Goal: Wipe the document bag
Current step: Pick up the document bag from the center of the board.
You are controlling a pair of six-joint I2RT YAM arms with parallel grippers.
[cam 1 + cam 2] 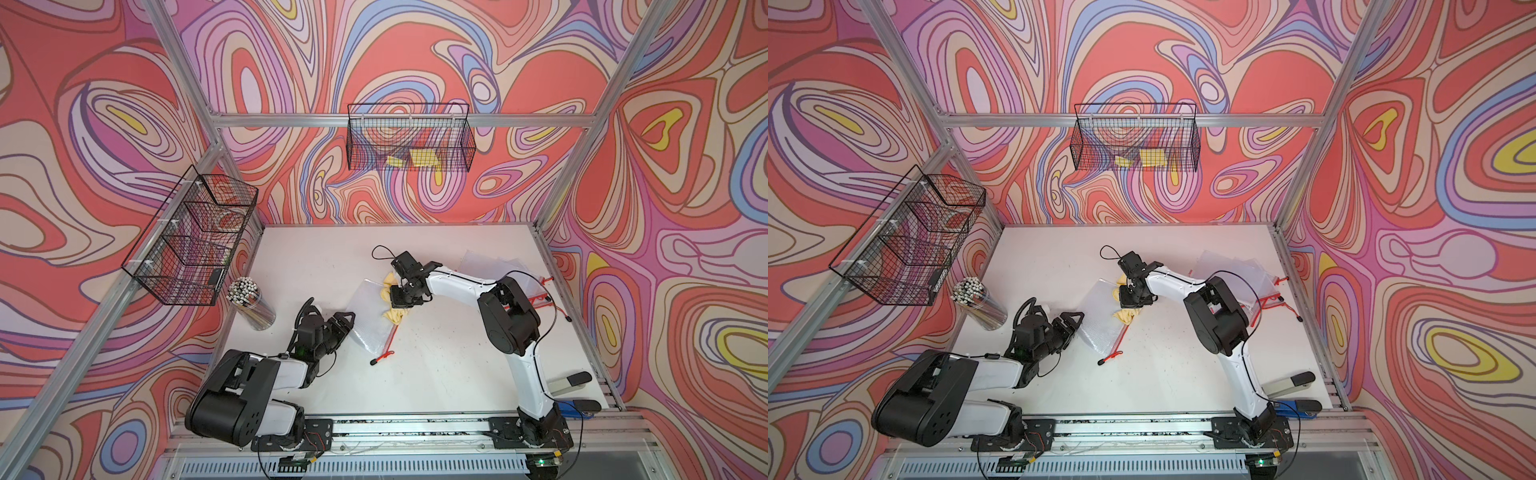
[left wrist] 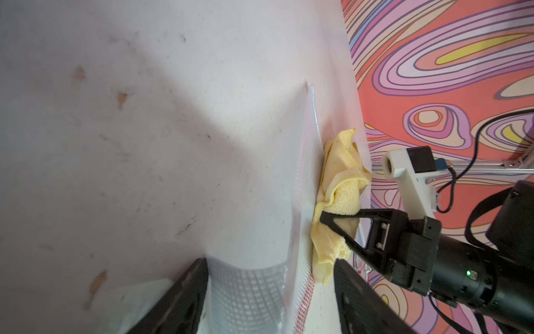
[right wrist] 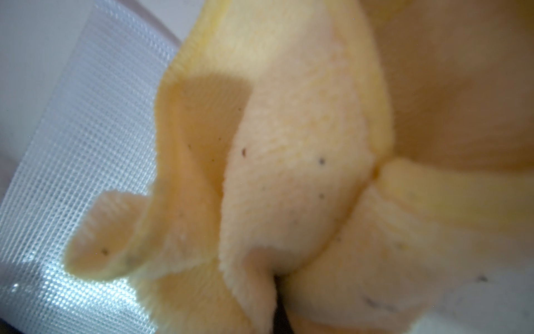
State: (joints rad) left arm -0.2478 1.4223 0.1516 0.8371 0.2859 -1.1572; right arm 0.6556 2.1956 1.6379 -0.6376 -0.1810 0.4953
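The document bag (image 1: pixel 368 316) (image 1: pixel 1098 309) is a clear mesh pouch with a red zip, lying flat mid-table. A crumpled yellow cloth (image 1: pixel 395 313) (image 1: pixel 1127 313) rests on its right part, and my right gripper (image 1: pixel 401 297) (image 1: pixel 1131 297) is shut on it from above. In the right wrist view the cloth (image 3: pixel 289 144) fills the frame, hides the fingers and overlaps the bag (image 3: pixel 86 144). My left gripper (image 1: pixel 347 322) (image 1: pixel 1075 322) is open at the bag's near-left corner. In the left wrist view its fingers (image 2: pixel 179 300) stand on either side of the bag's mesh (image 2: pixel 251 289), with the cloth (image 2: pixel 341 185) beyond.
A clear cup of pens (image 1: pixel 249 299) stands at the table's left edge under a wire basket (image 1: pixel 195 237). Another basket (image 1: pixel 409 141) hangs on the back wall. More clear bags (image 1: pixel 494 270) lie at the back right. A stapler (image 1: pixel 573 380) sits front right.
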